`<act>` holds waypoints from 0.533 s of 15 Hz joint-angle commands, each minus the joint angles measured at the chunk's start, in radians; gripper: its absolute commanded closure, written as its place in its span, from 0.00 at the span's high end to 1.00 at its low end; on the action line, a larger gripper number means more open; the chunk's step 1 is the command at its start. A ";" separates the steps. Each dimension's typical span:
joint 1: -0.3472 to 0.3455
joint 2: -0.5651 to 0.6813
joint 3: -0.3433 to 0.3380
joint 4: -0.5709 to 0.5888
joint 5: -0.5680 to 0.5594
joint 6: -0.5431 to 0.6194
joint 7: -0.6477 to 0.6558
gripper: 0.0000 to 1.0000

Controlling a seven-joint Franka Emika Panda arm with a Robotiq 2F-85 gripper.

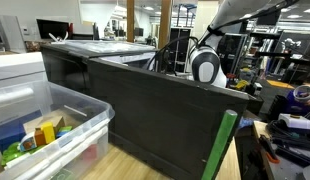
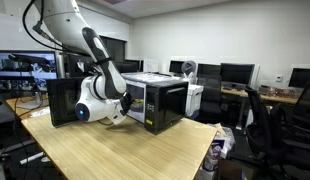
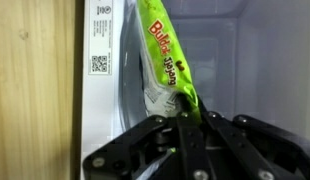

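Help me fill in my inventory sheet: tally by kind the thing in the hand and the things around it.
green snack packet, gripped in the hand: 1
microwave, door open: 1
clear plastic bin: 1
wooden table: 1
Total: 4

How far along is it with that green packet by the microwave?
Done: the microwave stands open, its cavity showing in the wrist view, and the fingers are shut on the green packet. In hand: the packet is held right at the opening. Left: it has not been let go. I cannot tell whether it is going in or coming out.
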 commanded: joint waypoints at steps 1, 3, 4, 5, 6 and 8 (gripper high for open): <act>0.092 -0.083 -0.097 -0.084 -0.037 -0.030 0.050 0.08; 0.122 -0.107 -0.129 -0.113 -0.052 -0.031 0.055 0.08; 0.132 -0.119 -0.140 -0.128 -0.058 -0.028 0.055 0.08; 0.140 -0.130 -0.148 -0.140 -0.066 -0.025 0.058 0.08; 0.145 -0.143 -0.154 -0.153 -0.072 -0.025 0.059 0.08; 0.154 -0.173 -0.165 -0.178 -0.087 -0.017 0.060 0.08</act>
